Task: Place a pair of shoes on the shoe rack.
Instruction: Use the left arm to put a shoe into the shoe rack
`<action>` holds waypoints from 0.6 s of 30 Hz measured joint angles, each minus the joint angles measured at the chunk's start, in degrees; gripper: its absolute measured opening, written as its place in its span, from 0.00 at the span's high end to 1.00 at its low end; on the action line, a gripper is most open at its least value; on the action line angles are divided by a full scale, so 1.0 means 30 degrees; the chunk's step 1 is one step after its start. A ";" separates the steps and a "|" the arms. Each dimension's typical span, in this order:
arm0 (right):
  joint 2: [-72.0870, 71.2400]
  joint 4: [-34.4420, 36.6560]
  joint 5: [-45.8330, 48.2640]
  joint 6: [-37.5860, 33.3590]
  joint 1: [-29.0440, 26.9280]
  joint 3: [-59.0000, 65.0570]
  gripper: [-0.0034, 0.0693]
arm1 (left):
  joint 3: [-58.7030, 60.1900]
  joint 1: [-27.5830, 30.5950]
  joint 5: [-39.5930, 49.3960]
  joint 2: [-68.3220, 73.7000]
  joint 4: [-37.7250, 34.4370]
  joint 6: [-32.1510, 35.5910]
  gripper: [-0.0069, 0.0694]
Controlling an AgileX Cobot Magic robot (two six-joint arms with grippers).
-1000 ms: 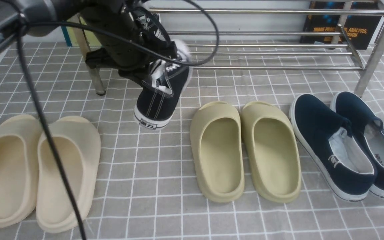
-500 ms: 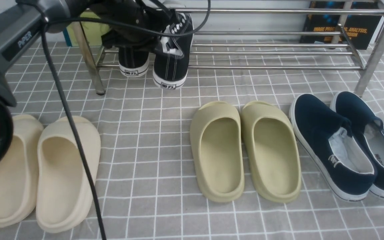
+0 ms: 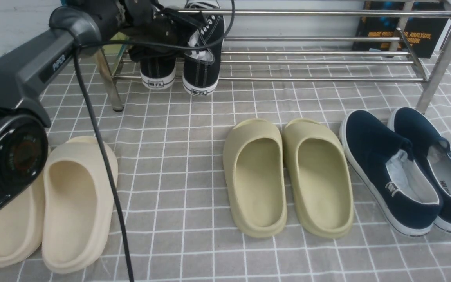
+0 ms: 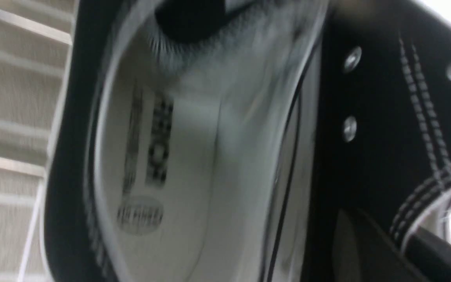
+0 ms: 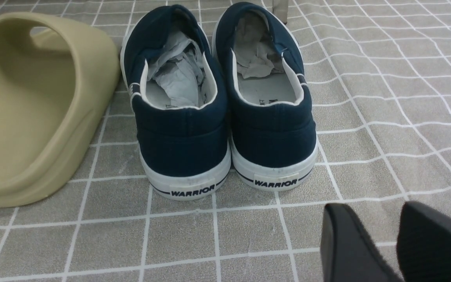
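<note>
Two black canvas sneakers stand side by side, heels toward me, on the lower bars at the left end of the silver shoe rack (image 3: 319, 79). The left sneaker (image 3: 157, 74) stands free. My left gripper (image 3: 176, 25) reaches over the right sneaker (image 3: 202, 72) from the left. In the left wrist view its white insole (image 4: 178, 156) fills the frame, and its stitched side wall sits between the jaws of my left gripper (image 4: 409, 235), which is shut on it. My right gripper (image 5: 378, 209) hovers open over the checked cloth with nothing between its fingers. It is out of the front view.
In front of the rack lie cream slides (image 3: 76, 203), olive slides (image 3: 288, 176) and navy slip-ons (image 3: 401, 172), the slip-ons (image 5: 225, 117) just ahead of my right gripper. The left arm's cable (image 3: 104, 168) crosses the cream slides. A dark book (image 3: 397, 31) stands behind the rack.
My left arm carried the second black sneaker from above the cloth up onto the rack and lowered it beside the first one. The other shoes have not moved.
</note>
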 joint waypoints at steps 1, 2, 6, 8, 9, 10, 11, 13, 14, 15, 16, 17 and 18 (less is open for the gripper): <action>0.0000 0.0000 0.0000 0.0000 0.0000 0.0000 0.62 | -0.0017 0.0020 -0.0040 0.0000 0.0000 0.0000 0.86; 0.0000 0.0000 0.0000 0.0000 0.0000 0.0000 0.62 | -0.0065 0.0017 -0.0270 0.0000 0.0045 0.0000 0.82; 0.0000 0.0000 0.0000 0.0000 0.0000 0.0000 0.62 | -0.0142 0.0085 -0.0352 0.0000 0.0068 0.0000 0.70; 0.0000 0.0000 0.0000 0.0000 0.0000 0.0000 0.62 | -0.0157 0.0085 -0.0132 -0.0114 0.0068 0.0000 0.64; 0.0000 0.0000 0.0000 0.0000 0.0000 0.0000 0.62 | -0.0157 0.0085 0.0310 -0.0264 0.0068 0.0000 0.60; 0.0000 0.0000 0.0000 0.0000 0.0000 0.0000 0.62 | -0.0157 0.0085 0.0681 -0.0416 0.0068 0.0000 0.59; 0.0000 0.0000 0.0000 0.0000 0.0000 0.0000 0.62 | -0.0157 0.0085 0.1271 -0.0671 0.0068 0.0061 0.57; 0.0000 0.0000 0.0000 0.0000 0.0000 0.0000 0.62 | -0.0157 0.0085 0.1820 -0.0944 0.0068 0.0205 0.57; 0.0000 0.0000 0.0000 0.0000 0.0000 0.0000 0.62 | -0.0157 0.0085 0.2722 -0.1445 0.0107 0.0674 0.57; 0.0000 0.0000 0.0000 0.0000 0.0000 0.0000 0.62 | -0.0157 0.0085 0.3335 -0.1887 0.0153 0.1073 0.59; 0.0000 0.0000 0.0000 0.0000 0.0000 0.0000 0.62 | -0.0157 0.0085 0.3957 -0.2252 0.0209 0.1515 0.60; 0.0000 -0.0017 0.0000 0.0000 0.0000 0.0000 0.62 | -0.0186 0.0085 0.4577 -0.2656 0.0299 0.2042 0.64; 0.0000 -0.0006 0.0000 0.0000 0.0000 0.0000 0.62 | -0.0226 0.0085 0.5071 -0.2829 0.0337 0.2398 0.66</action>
